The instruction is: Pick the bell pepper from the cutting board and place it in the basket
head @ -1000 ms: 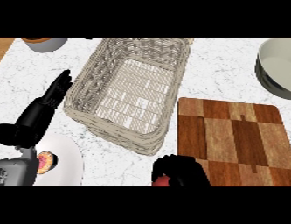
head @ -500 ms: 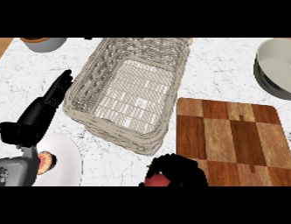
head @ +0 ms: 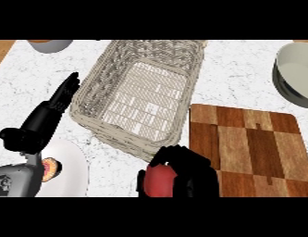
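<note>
My right hand [head: 187,172] is curled round the red bell pepper [head: 159,180] at the lower edge of the view, just left of the wooden cutting board [head: 252,148] and below the near corner of the wicker basket [head: 143,92]. Only the pepper's left side shows; the fingers hide the rest. The basket holds nothing. My left hand [head: 47,115] stays open, fingers straight and pointing up along the basket's left wall.
A white plate [head: 74,171] with a small reddish piece of food [head: 49,169] lies at lower left beside my left forearm. A large grey bowl [head: 303,76] stands at the right edge. Another bowl [head: 49,44] peeks in at top left.
My right hand with the pepper has moved left off the cutting board's edge and slightly up toward the basket's near corner. More of the pepper shows. The left hand is unmoved.
</note>
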